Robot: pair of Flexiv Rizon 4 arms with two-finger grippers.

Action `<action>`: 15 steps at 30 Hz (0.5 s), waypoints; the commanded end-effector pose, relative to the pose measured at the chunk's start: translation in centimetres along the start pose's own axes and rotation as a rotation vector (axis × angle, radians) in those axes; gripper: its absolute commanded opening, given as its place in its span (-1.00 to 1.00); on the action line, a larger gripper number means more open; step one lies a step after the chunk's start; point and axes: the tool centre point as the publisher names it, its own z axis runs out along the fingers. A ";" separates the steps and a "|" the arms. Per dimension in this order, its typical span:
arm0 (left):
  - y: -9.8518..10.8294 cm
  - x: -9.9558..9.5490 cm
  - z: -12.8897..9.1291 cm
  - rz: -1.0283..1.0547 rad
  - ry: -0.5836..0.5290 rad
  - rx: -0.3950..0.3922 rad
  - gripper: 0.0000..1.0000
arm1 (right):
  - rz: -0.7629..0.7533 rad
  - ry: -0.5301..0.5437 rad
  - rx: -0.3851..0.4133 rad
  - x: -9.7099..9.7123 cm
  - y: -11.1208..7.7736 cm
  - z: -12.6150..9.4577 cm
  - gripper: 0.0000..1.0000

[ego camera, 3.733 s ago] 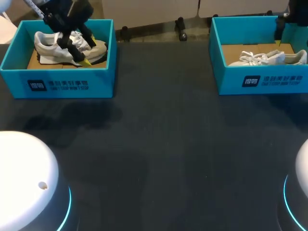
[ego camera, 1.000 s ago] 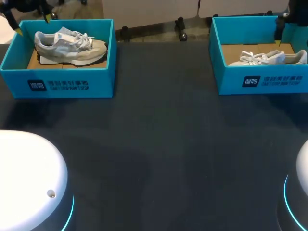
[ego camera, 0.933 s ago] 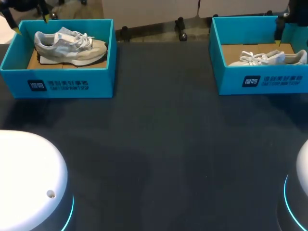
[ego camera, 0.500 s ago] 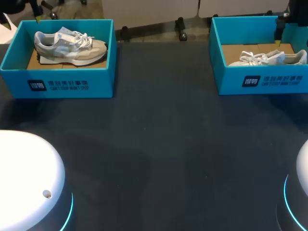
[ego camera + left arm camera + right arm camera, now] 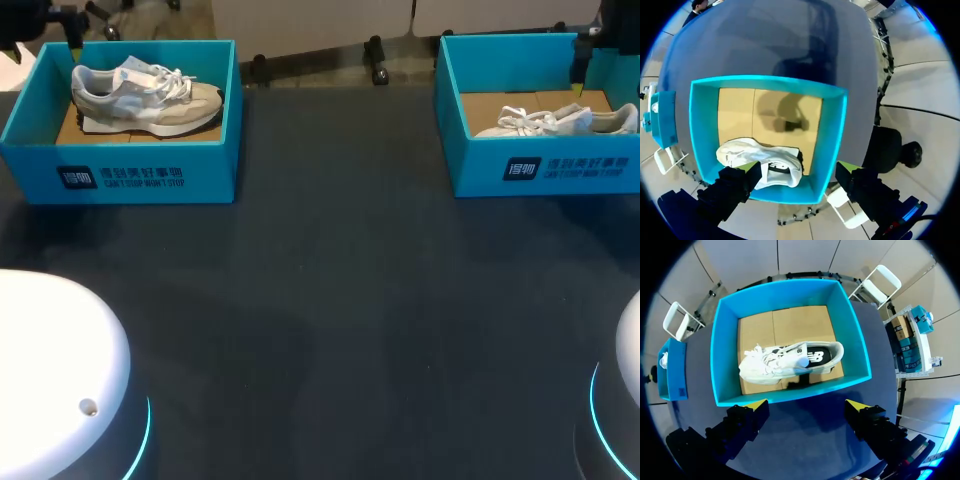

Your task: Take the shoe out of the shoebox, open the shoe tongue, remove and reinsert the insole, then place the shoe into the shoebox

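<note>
Hovering wide open and empty over the shoebox [image 5: 832,130], your left gripper [image 5: 797,169] has the shoe [image 5: 760,160] below it, lengthwise along the finger line, nearer one finger.

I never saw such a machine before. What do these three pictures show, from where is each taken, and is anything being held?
This is a robot with two arms at a dark table. One picture looks down from above and behind it. The two round pictures come from cameras on the wrists, each looking past its own yellow-tipped gripper. Beyond the left gripper lies the left shoebox with a grey shoe; beyond the right gripper, the right shoebox with a white shoe. Both grippers are open and hold nothing.
</note>
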 end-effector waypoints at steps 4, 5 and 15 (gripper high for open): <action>0.2 -0.2 0.1 0.000 0.006 0.002 1.00 | 0.001 0.000 -0.002 0.0 -0.1 0.0 1.00; 0.2 -0.2 0.1 0.000 0.006 0.002 1.00 | 0.001 0.000 -0.002 0.0 -0.1 0.0 1.00; 1.4 0.5 0.3 0.025 0.009 -0.021 1.00 | 0.001 0.000 -0.002 0.0 -0.1 0.0 1.00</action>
